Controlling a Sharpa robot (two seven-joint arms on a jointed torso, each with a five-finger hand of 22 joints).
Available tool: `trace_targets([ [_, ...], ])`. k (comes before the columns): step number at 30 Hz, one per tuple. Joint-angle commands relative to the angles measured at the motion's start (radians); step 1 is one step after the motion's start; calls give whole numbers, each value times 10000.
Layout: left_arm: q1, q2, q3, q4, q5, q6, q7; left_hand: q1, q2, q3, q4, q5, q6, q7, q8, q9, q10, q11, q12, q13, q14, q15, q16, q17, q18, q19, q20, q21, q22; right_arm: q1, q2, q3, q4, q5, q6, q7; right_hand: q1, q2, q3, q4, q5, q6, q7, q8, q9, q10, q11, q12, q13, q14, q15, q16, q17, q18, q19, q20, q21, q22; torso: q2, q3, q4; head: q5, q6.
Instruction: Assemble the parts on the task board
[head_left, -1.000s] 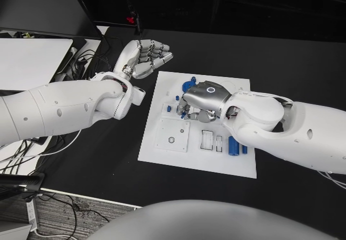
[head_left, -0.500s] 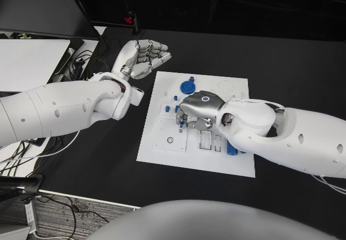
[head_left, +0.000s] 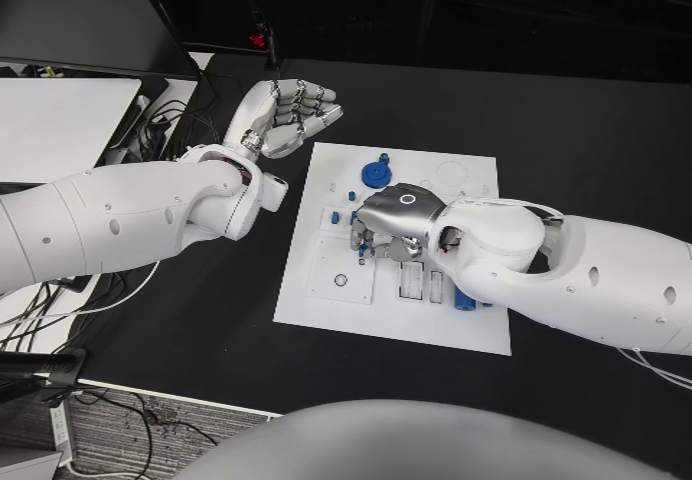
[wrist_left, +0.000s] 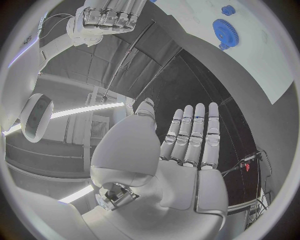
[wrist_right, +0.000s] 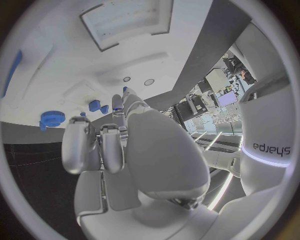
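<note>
Right hand (head_left: 397, 218) hovering low over the middle of the task board (head_left: 332, 305), palm down, fingers curled around a small blue part (head_left: 336, 216) near the board's left side. Looks like a small blue part's pinched in there, the fingertips show past the hand's near edge in the head view, and the right wrist view is just showing fingers (wrist_right: 112, 142) bent forward above the white plate with a bit of blue at the tips. Calling it held.

Left hand (head_left: 289, 115) hanging off the board's far left corner, above the black table (head_left: 577, 130), fingers straight and side by side in the left wrist view (wrist_left: 190, 142), holding nothing. Basically parked out of the way.

Other parts sitting around: blue gear (head_left: 376, 174) on the far side of the board, just beyond the right hand, and a long blue piece (head_left: 463, 298) peeking out by the right arm on the near side. Rectangular slots (head_left: 415, 282) next to it, plus a square recess with a small ring (head_left: 343, 281) on the near left.

Probably bringing the small piece to the small hole in the white plate. Worth coming straight down slowly and keeping the knuckles clear of neighbouring pegs, since those bits look light and easy to knock.

Beyond the board: white desk (head_left: 65, 120) and cables (head_left: 173, 120) off to the left.
</note>
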Motion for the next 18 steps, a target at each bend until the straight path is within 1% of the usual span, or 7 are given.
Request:
trace_targets([
  [1, 16, 6, 9, 13, 28, -12, 584, -3, 97, -65, 3, 67, -55, 217, 40, -9, -65, -26, 57, -1, 23, 2, 62, -10, 109, 88, -3, -64, -9, 9, 18, 2, -3, -11, 93, 75, 6, 91, 48, -4, 46, 0, 48, 5, 1, -54, -20, -59, -15, 606, -23, 25, -6, -124, 1, -25, -56, 1334, -5, 0, 2, -2, 1],
  [8, 16, 1, 9, 10, 28, -14, 582, -3, 97, -65, 3, 67, -55, 217, 40, -9, -65, -26, 57, -1, 23, 2, 62, -10, 109, 88, -3, -64, -9, -2, 43, 2, 32, -11, 212, 67, 6, 91, 48, -4, 46, 0, 48, 5, 1, -54, -20, -59, -15, 606, -23, 25, -6, -124, 1, -25, -56, 1334, -7, 6, -2, 32, 1],
  [12, 16, 2, 9, 14, 28, -15, 584, -3, 97, -65, 3, 67, -55, 217, 40, -9, -65, -26, 57, -1, 23, 2, 62, -10, 109, 88, -3, -64, -9, -6, 51, 1, 47, -10, 329, 45, -1, 87, 61, -7, 46, -22, 63, -14, -3, -83, -6, -59, -16, 602, -13, 16, -27, -121, -6, -17, -69, 1328, -5, -2, 0, 15, 1],
  [15, 16, 1, 9, 13, 28, -17, 582, -3, 97, -65, 3, 67, -55, 217, 40, -9, -65, -26, 57, -1, 23, 2, 62, -10, 109, 88, -3, -64, -9, -11, 59, 0, 36, 2, 402, 20, 30, 94, 104, -39, 55, -43, 78, -35, -7, -121, 3, -57, -16, 601, -1, 17, -26, -120, -7, -7, -72, 1328, -10, -3, -9, 3, 1],
  [18, 16, 1, 9, 12, 28, -20, 583, -3, 97, -65, 3, 67, -55, 217, 40, -9, -65, -26, 57, -1, 23, 2, 62, -10, 109, 88, -3, -64, -9, -17, 64, 0, 26, 17, 459, 8, 37, 97, 114, -47, 57, -45, 81, -39, -7, -127, 5, -57, -15, 602, 1, 18, -23, -122, -5, -4, -68, 1331, -9, -1, -4, -22, 1],
])
